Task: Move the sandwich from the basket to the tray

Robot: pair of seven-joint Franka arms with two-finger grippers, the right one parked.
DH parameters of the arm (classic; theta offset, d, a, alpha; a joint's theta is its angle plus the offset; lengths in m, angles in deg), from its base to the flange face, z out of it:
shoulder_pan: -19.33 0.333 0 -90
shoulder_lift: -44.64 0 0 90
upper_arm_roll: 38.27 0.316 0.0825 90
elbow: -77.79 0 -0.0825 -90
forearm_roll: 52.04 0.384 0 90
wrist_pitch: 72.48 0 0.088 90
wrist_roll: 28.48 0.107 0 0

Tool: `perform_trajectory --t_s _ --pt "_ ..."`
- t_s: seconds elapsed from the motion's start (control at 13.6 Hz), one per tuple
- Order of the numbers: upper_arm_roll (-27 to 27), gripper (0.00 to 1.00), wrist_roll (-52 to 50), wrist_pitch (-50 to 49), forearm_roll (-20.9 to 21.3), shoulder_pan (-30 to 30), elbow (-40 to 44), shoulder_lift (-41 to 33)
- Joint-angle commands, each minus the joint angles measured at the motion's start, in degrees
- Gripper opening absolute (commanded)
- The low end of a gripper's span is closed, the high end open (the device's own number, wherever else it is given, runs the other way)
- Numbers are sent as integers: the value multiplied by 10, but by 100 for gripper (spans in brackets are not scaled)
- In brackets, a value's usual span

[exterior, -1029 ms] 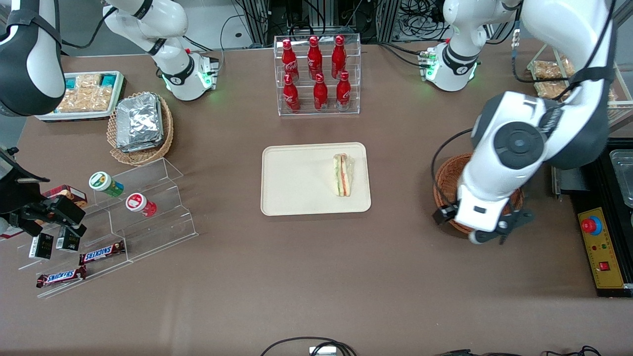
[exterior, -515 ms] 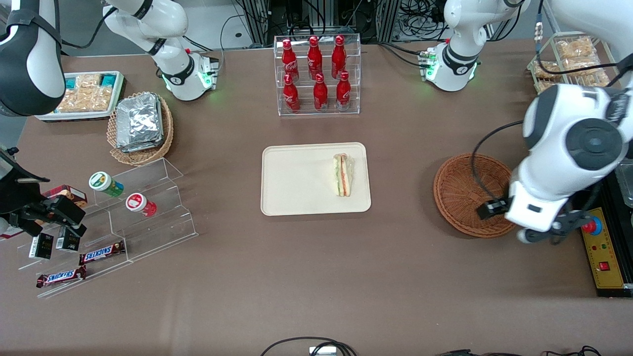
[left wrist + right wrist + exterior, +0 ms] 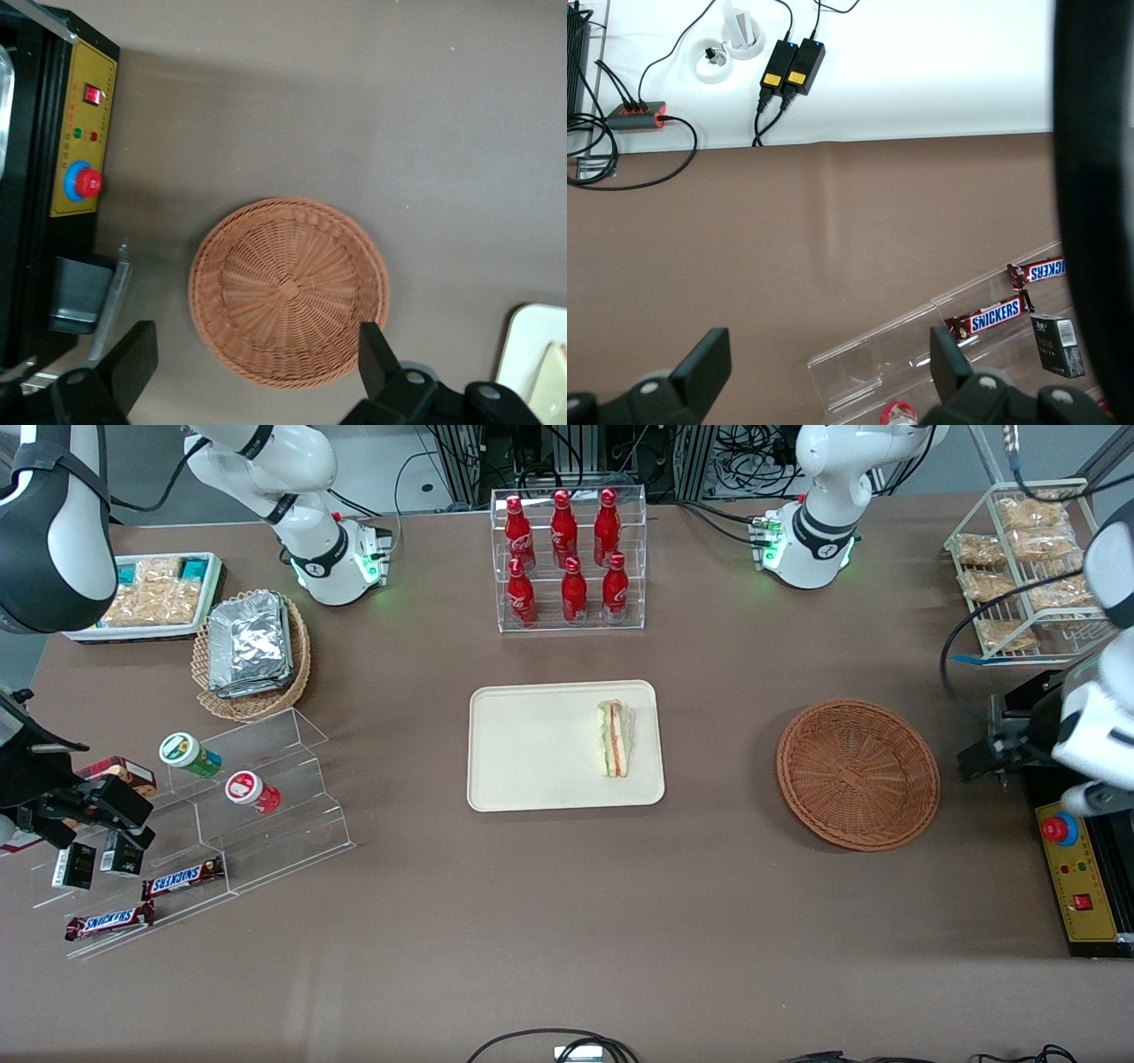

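Front view: sandwich (image 3: 614, 737) on tray (image 3: 523, 748); jaws spread right of basket (image 3: 288, 292).

Sandwich (image 3: 614, 739) on tray (image 3: 532, 748); basket (image 3: 858, 773) empty

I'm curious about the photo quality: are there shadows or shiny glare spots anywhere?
Front view: soft shadows hug the tray beneath the sandwich and the empty basket; the foil packets and acrylic steps glint. Left wrist view: even light, a faint shadow beside the basket, with the open tool hanging off to one side of it.
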Motion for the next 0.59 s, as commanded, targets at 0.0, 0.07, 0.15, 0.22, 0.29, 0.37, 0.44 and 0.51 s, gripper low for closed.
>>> perform_trajectory --t_s 0.0,0.07,0.15,0.22,0.29,0.37,0.44,0.51 --pt "43 100 57 -10 -31 -24 -40 -65" --pt "46 100 78 -16 -48 -24 -38 -74" --pt "47 100 111 -21 -59 -24 -38 -87" --pt "47 100 143 -27 -62 -24 -38 -96" --pt "47 100 167 -39 -63 -25 -39 -107" --pt "47 100 176 -52 -65 -34 -39 -116" --pt "47 100 173 -61 -72 -41 -40 -122" --pt "47 100 172 -66 -74 -44 -39 -123"
